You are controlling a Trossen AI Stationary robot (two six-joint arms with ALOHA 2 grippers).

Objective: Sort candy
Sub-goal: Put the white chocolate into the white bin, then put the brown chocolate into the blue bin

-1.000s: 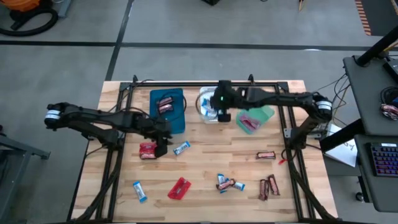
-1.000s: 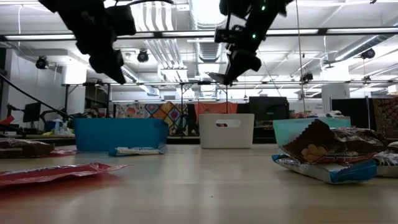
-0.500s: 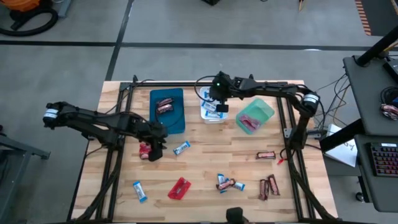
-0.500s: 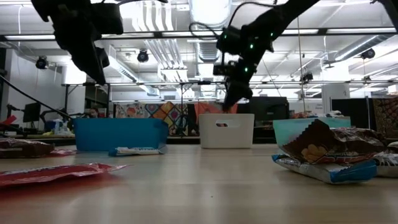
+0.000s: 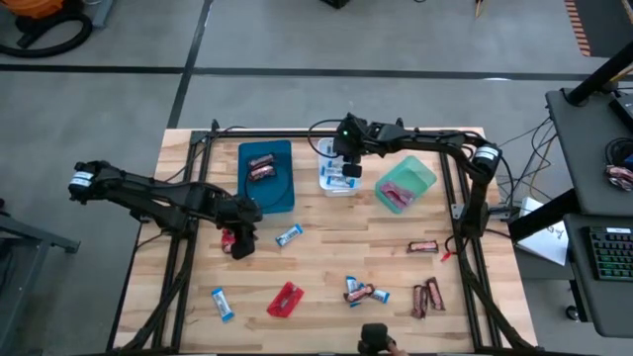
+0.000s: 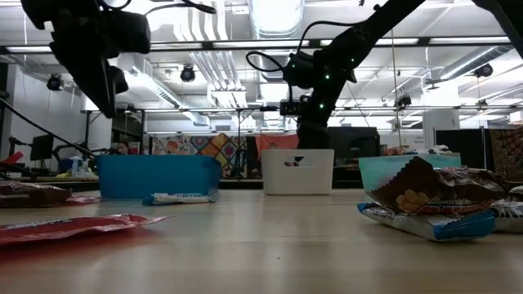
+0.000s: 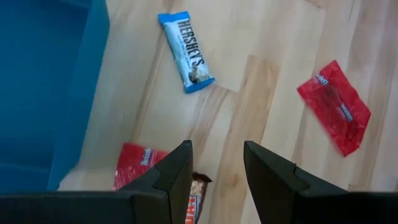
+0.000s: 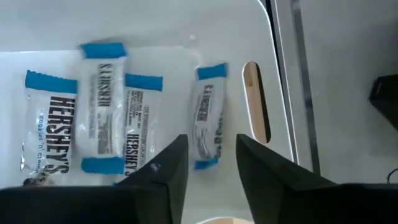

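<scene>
Sorted: candy in three trays [image 5: 269, 188]. Loose: about ten pieces [image 5: 289, 234] on desk [image 5: 326, 252]. Both pincers, left [image 7: 216, 163] and right [image 8: 210, 163], are parted, nothing held.

Three plastic trays [image 5: 267, 176] stand in a row at the wooden table's [image 5: 326, 262] rear; wrapped candies [image 5: 360, 292] lie scattered nearer, apparently mostly rightward.

"HERSHEY'S" on blue-and-white bars [image 7: 186, 51], [image 8: 46, 127]
</scene>
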